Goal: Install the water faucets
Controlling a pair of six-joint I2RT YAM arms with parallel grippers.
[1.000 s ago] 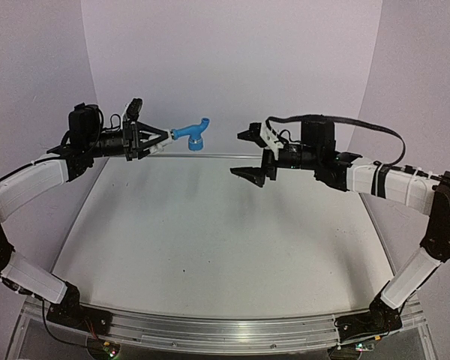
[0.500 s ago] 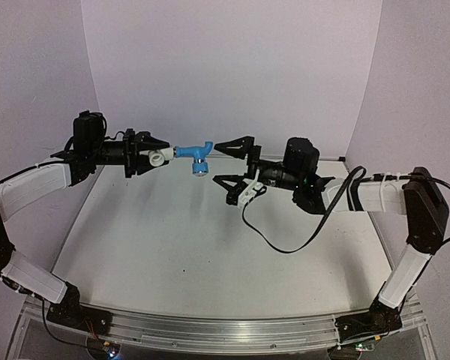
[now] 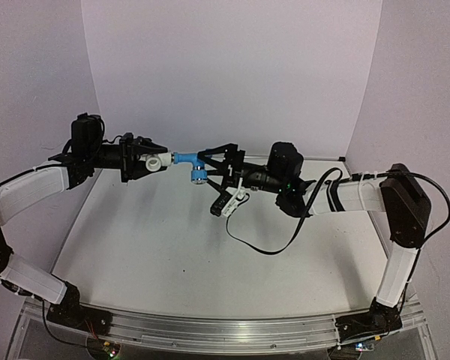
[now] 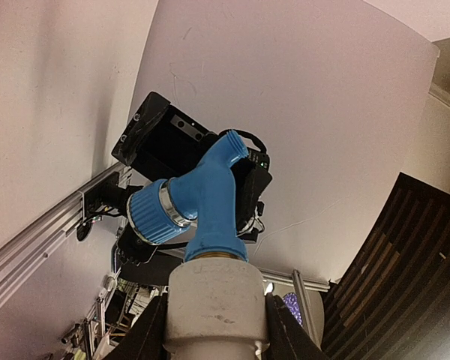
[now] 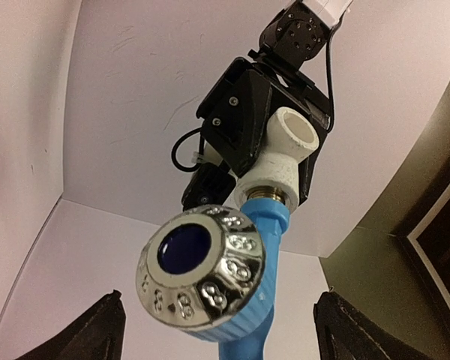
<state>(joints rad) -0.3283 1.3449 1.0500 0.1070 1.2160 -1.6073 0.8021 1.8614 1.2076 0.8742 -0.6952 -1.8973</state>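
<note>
The light-blue tap [image 3: 186, 159] juts from the white fitting [image 3: 156, 160], held in the air above the table's far side. My left gripper [image 3: 154, 160] is shut on the fitting. In the left wrist view the fitting [image 4: 216, 304] sits between my black fingers [image 4: 146, 337], with the tap [image 4: 208, 196] rising from its brass thread. My right gripper [image 3: 208, 182] is open, with one jaw above and one below the tap's knob [image 3: 198, 176]. In the right wrist view the chrome-faced knob [image 5: 202, 266] fills the space between my spread fingertips [image 5: 105, 330], which do not touch it; the fitting [image 5: 285, 161] lies behind.
The white table [image 3: 210, 255] lies below both arms, with a metal rail [image 3: 210, 330] along its near edge. A black cable [image 3: 270, 244] hangs in a loop from the right arm to its gripper. White walls enclose the back and sides.
My right arm has swung left toward the tap and turned its wrist; its open jaws now straddle the knob. My left gripper has kept hold of the fitting and turned it.
</note>
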